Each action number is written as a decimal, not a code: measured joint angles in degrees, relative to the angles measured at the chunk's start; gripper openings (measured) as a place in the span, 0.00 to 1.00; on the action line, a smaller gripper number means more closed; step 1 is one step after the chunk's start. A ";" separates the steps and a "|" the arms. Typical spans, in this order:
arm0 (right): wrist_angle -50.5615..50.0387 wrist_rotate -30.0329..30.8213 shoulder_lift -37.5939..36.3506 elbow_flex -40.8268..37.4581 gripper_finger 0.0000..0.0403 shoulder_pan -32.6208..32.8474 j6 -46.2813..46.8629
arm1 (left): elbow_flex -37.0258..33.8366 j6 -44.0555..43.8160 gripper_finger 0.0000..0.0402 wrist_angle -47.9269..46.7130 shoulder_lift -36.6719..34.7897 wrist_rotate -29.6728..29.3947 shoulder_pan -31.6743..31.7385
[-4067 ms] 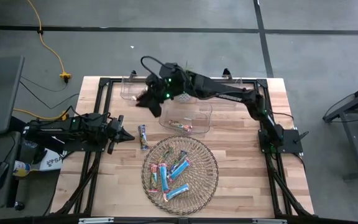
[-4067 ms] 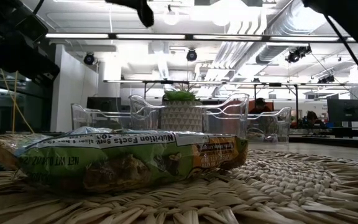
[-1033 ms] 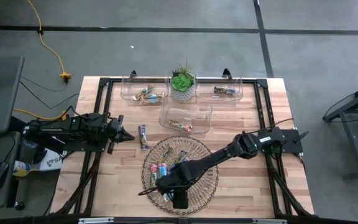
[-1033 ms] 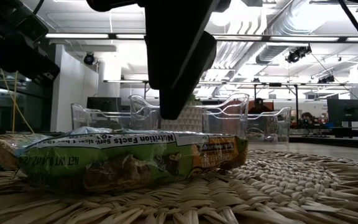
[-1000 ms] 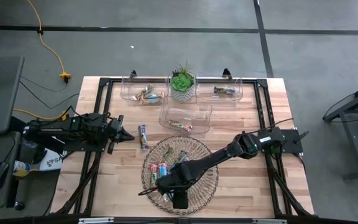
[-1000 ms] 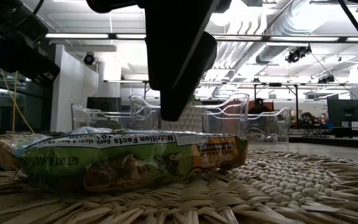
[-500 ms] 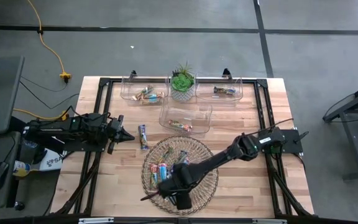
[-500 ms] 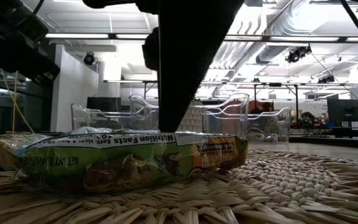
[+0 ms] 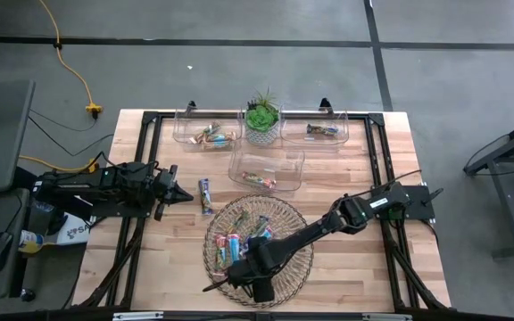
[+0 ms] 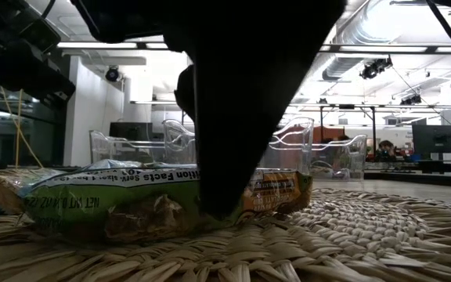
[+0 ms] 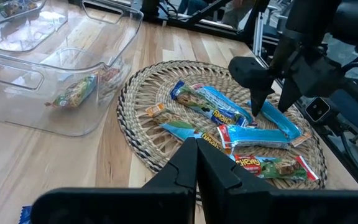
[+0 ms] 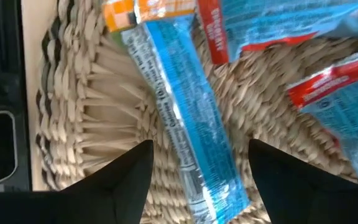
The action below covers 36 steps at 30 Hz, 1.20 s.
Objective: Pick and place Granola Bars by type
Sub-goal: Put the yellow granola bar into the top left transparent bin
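Several granola bars in blue, red and green wrappers lie on the round wicker tray. My right gripper points down over the tray's near left part, open. Its fingers stand on either side of a long blue bar, which lies flat on the weave; the left wrist view shows this bar too. In the low view one dark finger hangs in front of a green-wrapped bar. My left gripper waits shut at the table's left, beside a loose bar on the wood.
Three clear bins stand behind the tray: back left, back right and one in the middle, each with bars inside. A small potted plant sits between the two back bins. Bare wood lies right of the tray.
My right gripper has sunk toward the wicker tray and turned a good way; in the low view its finger now reaches down in front of the green-wrapped bar. The bars lie as before.
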 joint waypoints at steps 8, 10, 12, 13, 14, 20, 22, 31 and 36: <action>0.04 -0.39 0.00 0.00 0.50 0.04 0.26 | 0.01 0.00 0.00 -0.01 0.00 0.00 0.00; 0.01 -0.55 0.00 0.00 0.47 0.14 0.29 | -0.01 0.00 0.00 -0.01 0.00 0.00 0.00; 0.02 -1.09 0.00 0.00 0.44 0.24 0.29 | -0.02 0.00 0.00 0.01 0.00 0.00 0.00; 0.01 -1.81 0.00 0.00 0.43 0.28 0.31 | 0.01 0.00 0.00 -0.01 -0.02 0.00 0.00; 0.00 -2.38 0.00 0.00 0.42 0.30 0.37 | 0.01 0.00 0.00 -0.01 -0.02 0.00 0.00; 0.00 -2.71 0.00 0.00 0.38 0.37 2.02 | 0.00 0.00 0.00 0.00 -0.01 0.00 0.00; 0.02 -3.16 0.00 0.00 0.37 0.37 2.16 | 0.00 0.00 0.00 -0.01 -0.02 0.00 0.00; 0.02 -3.94 0.00 0.00 0.33 0.37 4.24 | -0.01 0.00 0.00 0.01 -0.01 0.00 0.00; 0.02 -4.67 0.00 0.00 0.30 0.37 5.07 | 0.01 0.00 0.00 0.01 0.00 0.00 0.00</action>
